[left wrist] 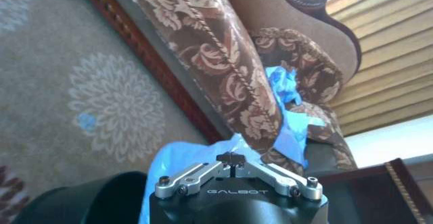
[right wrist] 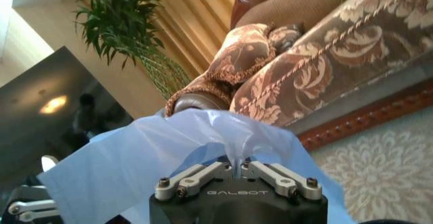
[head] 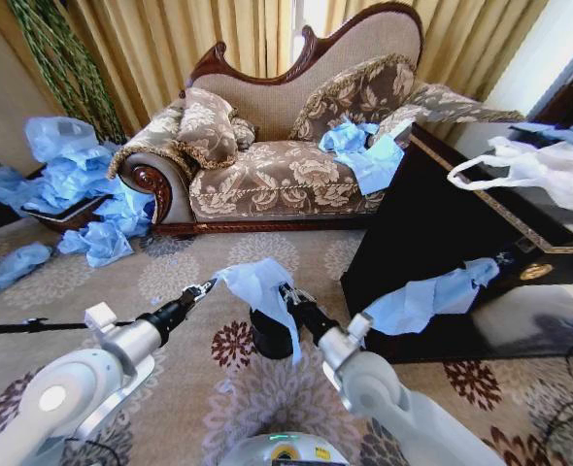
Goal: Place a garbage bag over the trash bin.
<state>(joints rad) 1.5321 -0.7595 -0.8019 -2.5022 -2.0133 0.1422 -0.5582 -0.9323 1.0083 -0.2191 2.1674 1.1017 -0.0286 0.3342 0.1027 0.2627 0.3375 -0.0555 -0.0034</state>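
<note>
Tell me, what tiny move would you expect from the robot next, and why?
Probably lowering the two grippers slightly toward the bin. The left gripper and right gripper each pinch an edge of the garbage bag, which hangs bunched above the trash bin. The bag's mouth still has to slip over the bin's rim.

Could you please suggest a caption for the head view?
Both grippers, left and right, hold a garbage bag stretched above the trash bin.

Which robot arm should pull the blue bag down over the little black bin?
Probably both together: the left gripper and right gripper each pinch the garbage bag just above the trash bin.
</note>
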